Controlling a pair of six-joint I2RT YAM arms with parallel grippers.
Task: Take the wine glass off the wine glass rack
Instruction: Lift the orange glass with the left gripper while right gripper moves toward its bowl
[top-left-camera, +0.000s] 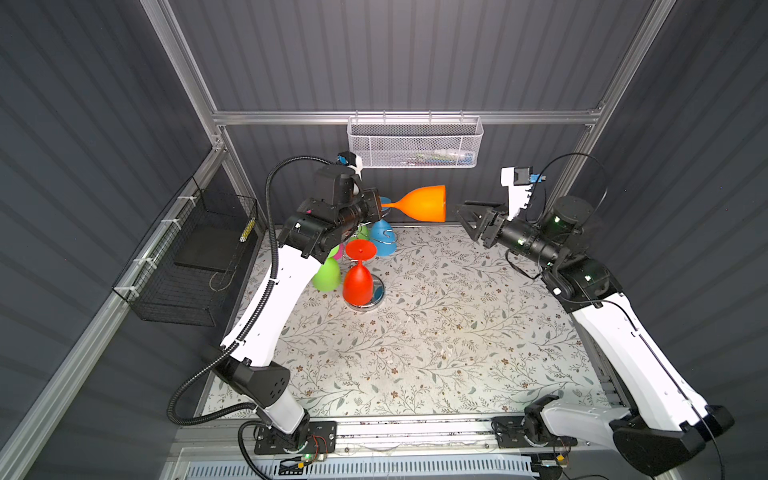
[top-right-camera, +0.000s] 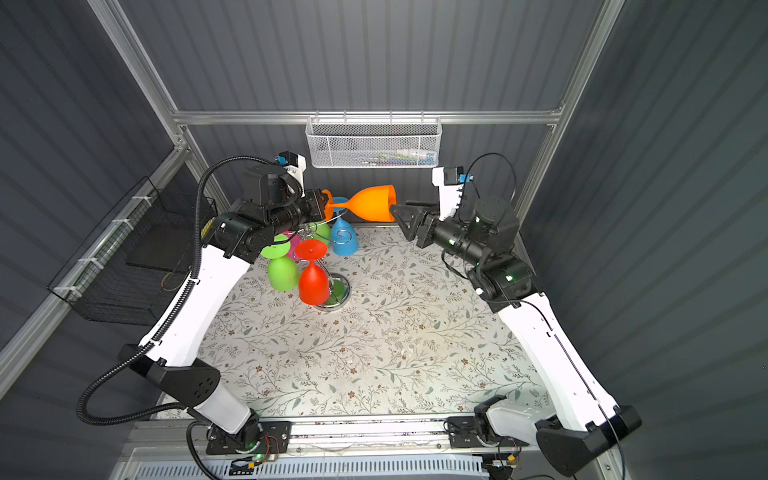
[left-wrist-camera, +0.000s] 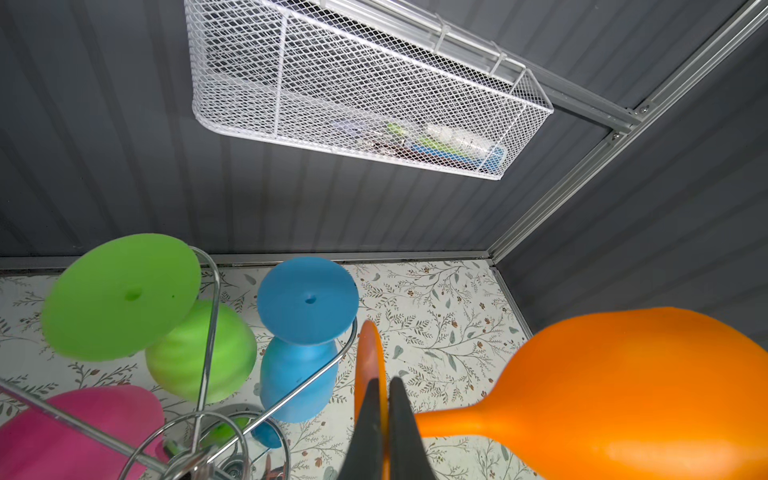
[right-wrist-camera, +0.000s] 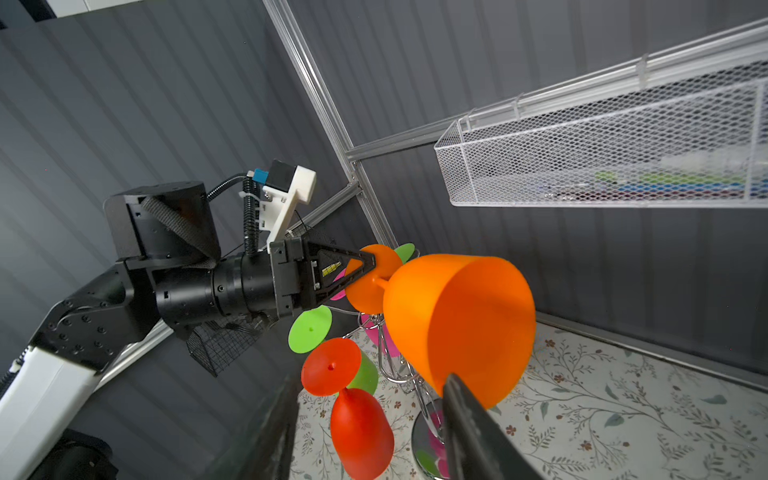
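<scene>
Orange wine glass (top-left-camera: 424, 203): clear of the wine glass rack (top-left-camera: 377, 296), lying level in the air above it, bowl pointing away from the rack. Left gripper (left-wrist-camera: 384, 386): clamped on the glass's foot. Right gripper (top-left-camera: 463, 218): jaws parted, at the bowl's rim, far side from the rack

1. Wine glasses: six in all. There is one orange wine glass (top-left-camera: 419, 203), one blue wine glass (top-left-camera: 382, 239), one red wine glass (top-left-camera: 357, 282), one pink wine glass (left-wrist-camera: 75, 428) and two green wine glasses (top-left-camera: 327, 274) (top-left-camera: 362, 232).
2. Five of these hang on the wine glass rack (top-left-camera: 378, 291). One, the orange, is off it, beside its top.
3. Wine glass rack: one.
4. Baskets: two. One white mesh basket (top-left-camera: 415, 145) is behind the rack, and one black wire basket (top-left-camera: 187, 266) is to the rack's left in both top views.
5. Arms: two, each with one hand: left hand (left-wrist-camera: 384, 384), right hand (top-left-camera: 464, 219).
6. Bench (top-left-camera: 436, 353): one.
</scene>
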